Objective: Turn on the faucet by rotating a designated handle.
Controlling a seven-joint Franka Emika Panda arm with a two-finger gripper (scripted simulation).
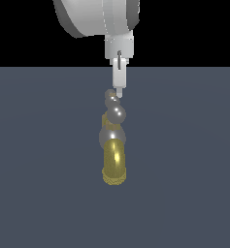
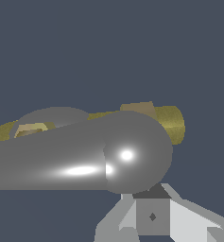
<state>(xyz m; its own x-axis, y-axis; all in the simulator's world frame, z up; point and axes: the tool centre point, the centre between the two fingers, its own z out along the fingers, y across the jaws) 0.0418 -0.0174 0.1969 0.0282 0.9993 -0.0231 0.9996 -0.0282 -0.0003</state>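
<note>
Looking at the exterior view, the gripper [image 1: 119, 92] hangs straight down over the faucet [image 1: 114, 145], its tip at the far bulb of the handle [image 1: 115, 109]. The crossbar's long axis runs away from the camera, so one arm points at us and the other sits under the fingers. In the wrist view the handle [image 2: 85, 158] fills the frame just past the fingertips [image 2: 153, 215], touching or nearly so. Can't tell how wide the jaws are. I'd guess a sideways push on that bulb turns it.
</note>
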